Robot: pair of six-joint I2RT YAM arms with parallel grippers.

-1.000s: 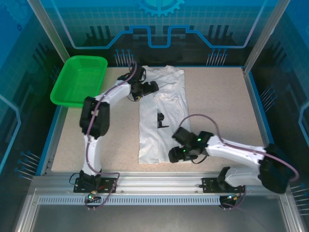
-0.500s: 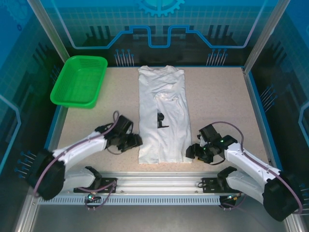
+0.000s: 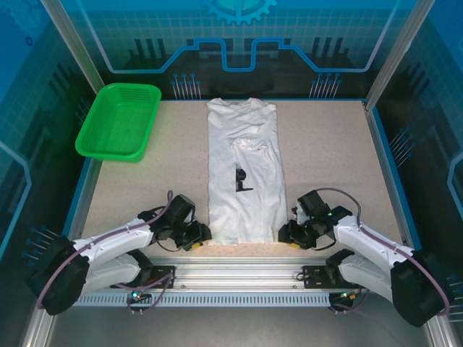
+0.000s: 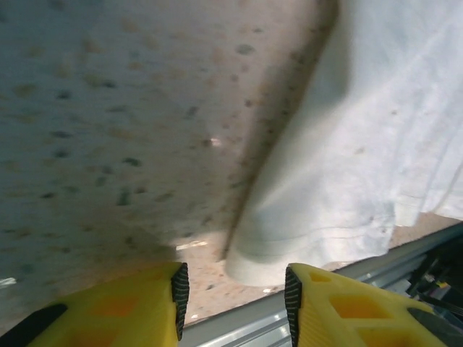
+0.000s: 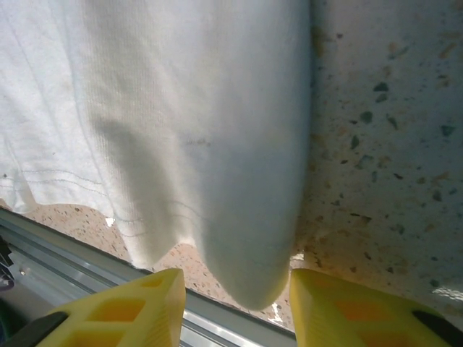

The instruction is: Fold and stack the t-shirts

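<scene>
Your shirt lies flat in the middle of the table, already folded into a long narrow strip. Its long axis runs straight away from the arm bases. The collar end points to the far edge and the hem lies just short of the near rail.

The coming move looks like a lift of that hem toward the collar, so watch how the two near corners sit against the jaws. The left gripper sits low at the hem's left corner and the right gripper at its right corner, each arm nearest its own side.

In both wrist views the yellow fingers stand partly spread, with the rounded cloth corner just ahead of the tips and centred on the gap. Nothing is pinched yet.

From here each gripper reaches the cloth by going forward and inward along the hem. The green basket stands well apart at the far left.
</scene>
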